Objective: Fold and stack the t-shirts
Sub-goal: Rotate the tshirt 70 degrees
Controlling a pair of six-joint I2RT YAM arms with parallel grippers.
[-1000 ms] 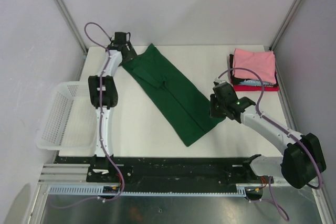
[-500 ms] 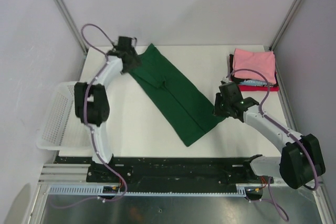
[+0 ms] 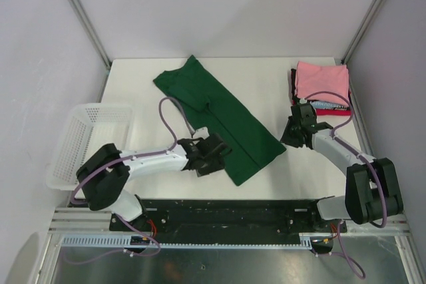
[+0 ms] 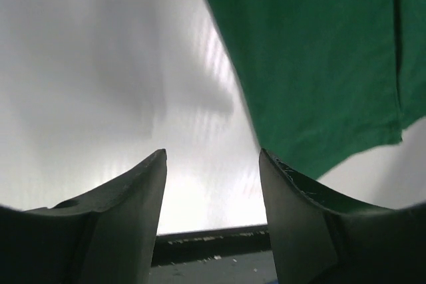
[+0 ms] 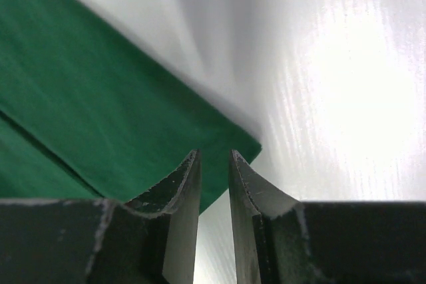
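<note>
A dark green t-shirt [image 3: 219, 114], folded into a long strip, lies diagonally across the white table [image 3: 166, 138]. My left gripper [image 3: 225, 149] sits low by the strip's near end, on its left edge. In the left wrist view the gripper [image 4: 213, 157] is open and empty over bare table, with the green t-shirt [image 4: 319, 64] at the upper right. My right gripper [image 3: 287, 139] hovers at the strip's right corner. In the right wrist view the gripper [image 5: 214, 154] holds nothing, a narrow gap showing above the corner of the green t-shirt [image 5: 80, 98]. Folded t-shirts [image 3: 323, 81] are stacked at the back right, pink on top.
A white mesh basket [image 3: 83, 144] stands at the table's left edge. The stack's red bottom shirt [image 3: 336, 112] lies near the right wall. A black rail [image 3: 226, 207] runs along the table's near edge.
My left arm swung from the shirt's far end down to its near end, its jaws narrowing. My right gripper drew back a little towards the right. The shirt stayed put.
</note>
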